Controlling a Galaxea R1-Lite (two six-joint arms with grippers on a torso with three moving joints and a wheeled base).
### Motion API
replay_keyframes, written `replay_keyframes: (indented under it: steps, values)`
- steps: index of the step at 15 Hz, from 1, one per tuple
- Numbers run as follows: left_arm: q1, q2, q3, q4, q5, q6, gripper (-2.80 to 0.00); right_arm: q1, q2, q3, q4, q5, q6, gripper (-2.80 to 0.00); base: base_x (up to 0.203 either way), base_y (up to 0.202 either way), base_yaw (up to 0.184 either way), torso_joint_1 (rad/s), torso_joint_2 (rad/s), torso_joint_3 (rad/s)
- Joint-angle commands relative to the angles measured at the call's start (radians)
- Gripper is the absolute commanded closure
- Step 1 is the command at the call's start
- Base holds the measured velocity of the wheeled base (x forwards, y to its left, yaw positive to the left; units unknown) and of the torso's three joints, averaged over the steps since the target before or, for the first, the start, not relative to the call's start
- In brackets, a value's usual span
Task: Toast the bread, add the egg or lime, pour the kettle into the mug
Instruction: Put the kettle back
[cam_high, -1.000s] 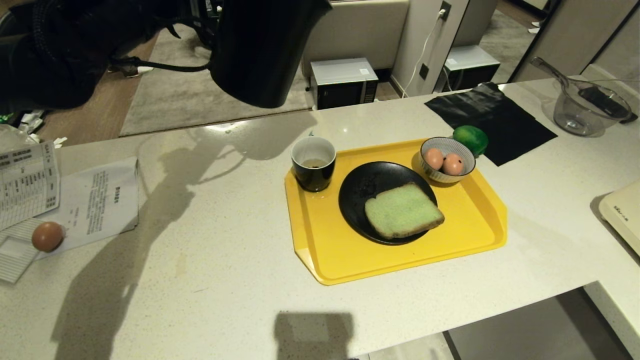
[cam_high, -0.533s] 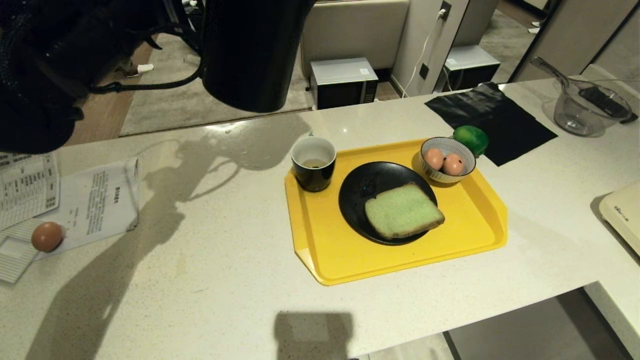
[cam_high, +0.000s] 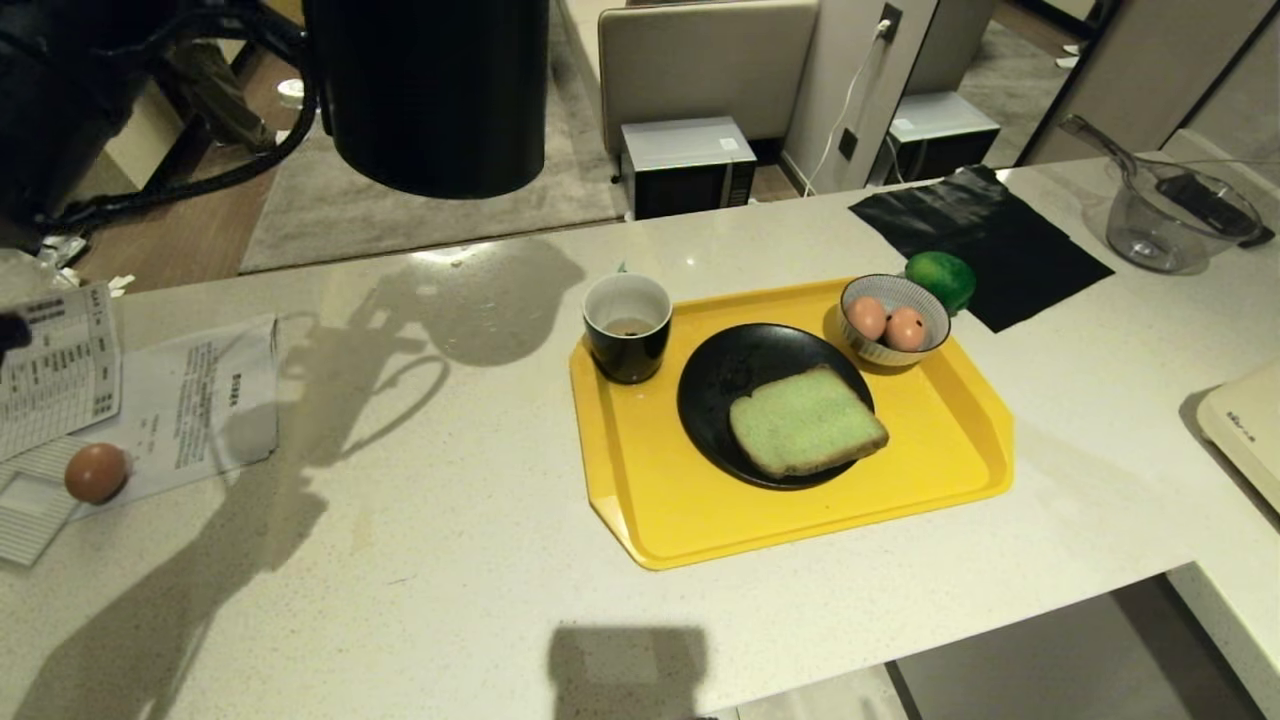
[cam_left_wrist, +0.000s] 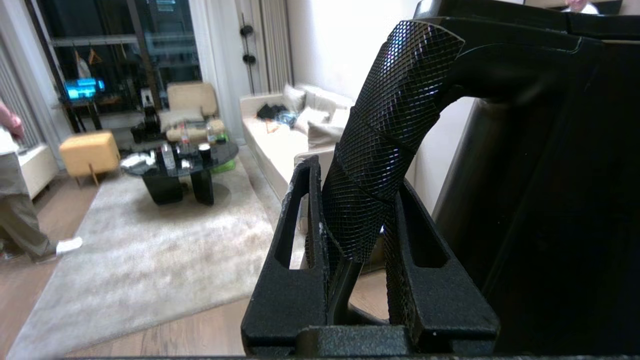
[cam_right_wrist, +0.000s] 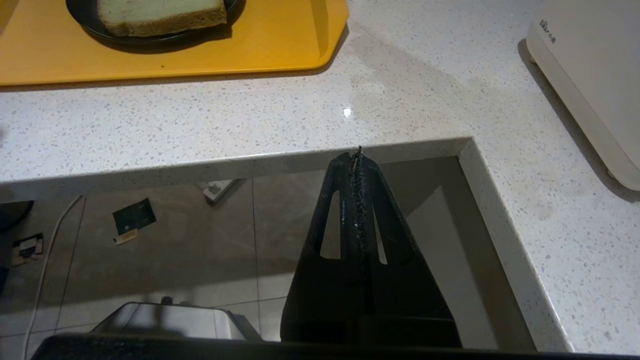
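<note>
Closest to the robot, the right pincer (cam_right_wrist: 358, 155) hangs below the edge of the white table (cam_high: 400, 560), clenched tight with nothing in it; it does not show in the head view. On the table sits a yellow tray (cam_high: 900, 470). A black plate (cam_high: 730, 370) lies in the middle of the tray, and the bread (cam_high: 805, 420) lies flat on the plate's near side, at about 5 o'clock, covering part of it. At about 10 o'clock from the plate stands the mug (cam_high: 627, 325), upright on the tray's far left corner, with something dark low inside that is hard to make out. At about 1 o'clock from the plate is a striped bowl (cam_high: 893, 322) with two brown eggs (cam_high: 888, 322) in it. The lime (cam_high: 941, 278) sits just behind the bowl, and the bowl hides part of it. Far off at 9 o'clock a lone egg (cam_high: 96, 472) lies on papers (cam_high: 190, 400). High at 11 o'clock from the tray, the kettle (cam_high: 430, 95) hangs in the air above the table's far edge; the picture cuts off its top. In the left wrist view the left pincer (cam_left_wrist: 357, 220) grasps the kettle's handle (cam_left_wrist: 390, 130) between its two fingers (cam_left_wrist: 292, 250).
</note>
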Motion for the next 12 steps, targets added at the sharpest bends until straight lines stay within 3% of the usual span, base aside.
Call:
replay_keyframes:
  steps: [1, 4, 6, 7, 9, 12]
  values:
    - [0.000, -0.107, 0.131, -0.007, -0.001, -0.010, 0.00, 0.001, 0.000, 0.026, -0.001, 0.001, 0.000, 0.00, 0.000, 0.000, 0.000, 0.000, 0.00, 0.000]
    - [0.001, -0.189, 0.304, -0.011, -0.001, -0.053, 0.00, 0.001, 0.002, 0.026, -0.001, 0.001, 0.000, 0.00, 0.000, 0.000, 0.000, 0.000, 0.00, 0.000]
    - [0.003, -0.212, 0.405, -0.013, -0.015, -0.123, 0.00, 0.001, 0.000, 0.026, -0.001, 0.001, 0.000, 0.00, 0.000, 0.000, 0.000, 0.000, 0.00, 0.000]
    - [0.007, -0.212, 0.441, -0.025, -0.053, -0.160, 0.00, 0.001, 0.001, 0.025, -0.001, 0.001, 0.000, 0.00, 0.000, 0.000, 0.000, 0.000, 0.00, 0.000]
    - [0.067, -0.173, 0.512, -0.130, -0.132, -0.191, 0.00, 0.001, 0.000, 0.025, -0.001, 0.001, 0.000, 0.00, 0.000, 0.000, 0.000, 0.000, 0.00, 0.000]
    - [0.125, -0.076, 0.620, -0.320, -0.180, -0.229, 0.00, 0.001, 0.002, 0.026, -0.001, 0.001, 0.000, 0.00, 0.000, 0.000, 0.000, 0.000, 0.00, 0.000]
